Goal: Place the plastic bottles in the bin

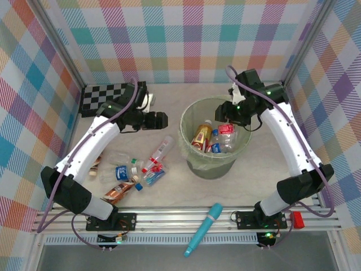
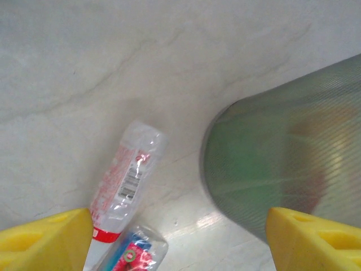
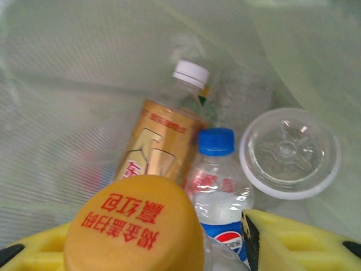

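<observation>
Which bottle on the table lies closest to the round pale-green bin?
The clear red-labelled plastic bottle lying farthest back; the other bottles lie farther left.

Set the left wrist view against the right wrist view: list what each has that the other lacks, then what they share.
Left wrist, not right: bare table, a red-labelled bottle lying on it, the bin from outside. Right wrist, not left: the right claw shut on an orange-capped bottle, a blue-capped bottle down inside. Shared: the bin, yellow fingers.

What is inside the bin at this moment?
An orange-labelled bottle, a blue-capped bottle and an upturned clear bottle; the orange-capped bottle in the right gripper hides what lies beneath.
</observation>
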Tool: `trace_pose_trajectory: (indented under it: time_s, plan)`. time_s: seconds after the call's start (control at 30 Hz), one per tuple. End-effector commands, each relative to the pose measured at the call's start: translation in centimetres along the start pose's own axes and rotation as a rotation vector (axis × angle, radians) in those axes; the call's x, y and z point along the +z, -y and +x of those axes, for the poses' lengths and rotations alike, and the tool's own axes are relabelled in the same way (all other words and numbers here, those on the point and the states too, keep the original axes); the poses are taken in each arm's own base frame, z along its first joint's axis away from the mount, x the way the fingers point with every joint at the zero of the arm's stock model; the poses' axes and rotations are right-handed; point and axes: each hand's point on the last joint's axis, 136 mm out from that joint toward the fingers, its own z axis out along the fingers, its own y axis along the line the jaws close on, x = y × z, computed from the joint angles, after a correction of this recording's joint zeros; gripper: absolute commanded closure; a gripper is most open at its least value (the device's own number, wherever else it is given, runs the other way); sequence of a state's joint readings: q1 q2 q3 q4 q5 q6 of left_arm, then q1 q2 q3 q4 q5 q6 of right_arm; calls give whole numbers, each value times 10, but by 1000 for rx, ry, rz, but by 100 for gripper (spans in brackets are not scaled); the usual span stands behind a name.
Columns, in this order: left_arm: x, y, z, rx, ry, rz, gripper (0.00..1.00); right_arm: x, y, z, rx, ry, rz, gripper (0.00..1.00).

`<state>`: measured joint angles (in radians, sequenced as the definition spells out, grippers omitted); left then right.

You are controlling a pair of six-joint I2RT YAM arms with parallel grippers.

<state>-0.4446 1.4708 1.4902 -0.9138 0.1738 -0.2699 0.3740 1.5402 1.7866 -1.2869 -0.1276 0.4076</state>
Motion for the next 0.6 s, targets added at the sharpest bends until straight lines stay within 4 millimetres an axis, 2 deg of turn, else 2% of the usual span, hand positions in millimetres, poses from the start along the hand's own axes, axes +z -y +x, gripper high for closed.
trace_pose_trajectory:
  time_s: [0.0,0.13,0.37,0.57]
  plan:
    - [15,-5,11,28,-36,-5,20,8,18,14,39,-45,90,76]
    - [33,-7,23,39,-84,15,20,9,25,18,43,-57,132,67]
    - [61,-13,36,15,-133,76,20,-9,24,16,45,-47,157,43]
    - [71,-25,43,33,-165,23,20,-23,13,6,1,-18,157,37]
